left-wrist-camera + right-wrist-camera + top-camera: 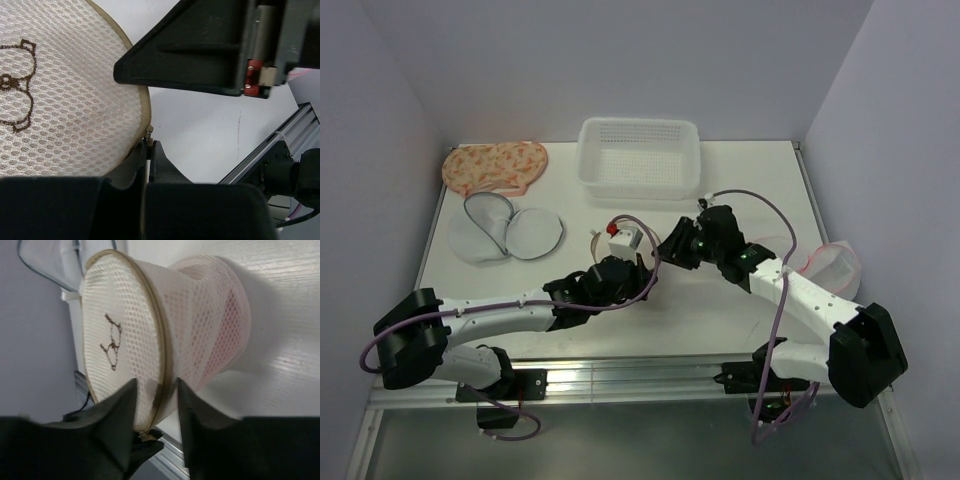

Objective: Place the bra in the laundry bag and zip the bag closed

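Laundry bag (pixel 125 335) sits about mid-worktop, well in from every edge. Its dome is against the worktop, the flat face with the line drawing is tilted up towards my left wrist camera, and it's caught between my two arms. Bra (pixel 227 337) looks to be inside already, since pink shows through the mesh dome.

Right pincer (pixel 156 385): fingers apart, astride the tan zip rim (pixel 166 360). I judge it's bracing more than clamping.

Left pincer (pixel 148 148): closed tight on the zip pull at the laundry bag's rim, tips pressed together.

Step in hand is zipping shut, late stage. The rim looks joined along the arc I can see, but my fingers hide the last stretch. Next move calls for a drag along the rim's curve while the right side steadies the bag against turning.
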Tool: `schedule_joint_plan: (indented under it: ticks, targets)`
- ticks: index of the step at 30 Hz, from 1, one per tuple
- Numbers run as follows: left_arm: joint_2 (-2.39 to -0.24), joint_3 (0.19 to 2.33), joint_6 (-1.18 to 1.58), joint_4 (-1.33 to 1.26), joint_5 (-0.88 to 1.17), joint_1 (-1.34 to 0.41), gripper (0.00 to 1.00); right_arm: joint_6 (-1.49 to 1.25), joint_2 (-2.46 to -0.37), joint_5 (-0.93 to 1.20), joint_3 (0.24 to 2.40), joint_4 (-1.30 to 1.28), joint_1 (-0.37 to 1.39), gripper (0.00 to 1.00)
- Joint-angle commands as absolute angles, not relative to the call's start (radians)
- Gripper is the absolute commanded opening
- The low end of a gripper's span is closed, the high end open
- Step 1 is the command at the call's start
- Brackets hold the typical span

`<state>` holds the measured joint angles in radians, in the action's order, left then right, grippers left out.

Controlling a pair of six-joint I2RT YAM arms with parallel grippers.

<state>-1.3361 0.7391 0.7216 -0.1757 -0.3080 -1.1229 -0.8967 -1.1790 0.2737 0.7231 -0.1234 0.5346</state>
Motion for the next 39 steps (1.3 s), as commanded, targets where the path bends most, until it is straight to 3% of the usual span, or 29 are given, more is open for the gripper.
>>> schedule_joint_plan:
  ticks: [1, 2, 4, 15, 24, 28, 35, 39]
  targets:
    - [-1.324, 0.778, 0.707, -0.206, -0.293, -1.129, 0.0, -0.908, -1.222, 0.259, 0.73, -0.064, 0.542, 0.38]
    - [-1.318, 0.77, 0.707, -0.198, -0.302, -1.129, 0.0, -0.891, -1.244, 0.253, 0.748, -0.071, 0.54, 0.28]
    - [-1.287, 0.761, 0.71, -0.166, -0.313, -1.129, 0.0, -0.867, -1.267, 0.232, 0.778, -0.095, 0.529, 0.22]
    - [-1.079, 0.626, 0.775, 0.011, -0.452, -1.103, 0.0, -0.589, -1.512, 0.244, 1.124, -0.196, 0.445, 0.21]
    - [-0.956, 0.509, 0.844, 0.063, -0.48, -1.055, 0.0, -0.488, -1.697, 0.302, 1.33, -0.213, 0.436, 0.28]
    - [-0.979, 0.515, 0.812, 0.009, -0.463, -1.057, 0.0, -0.482, -1.698, 0.313, 1.345, -0.236, 0.459, 0.39]
    - [-1.095, 0.612, 0.753, -0.127, -0.411, -1.084, 0.0, -0.546, -1.486, 0.216, 1.246, -0.35, 0.485, 0.59]
    - [-1.192, 0.663, 0.735, -0.187, -0.365, -1.098, 0.0, -0.604, -1.329, 0.227, 1.114, -0.365, 0.491, 0.62]
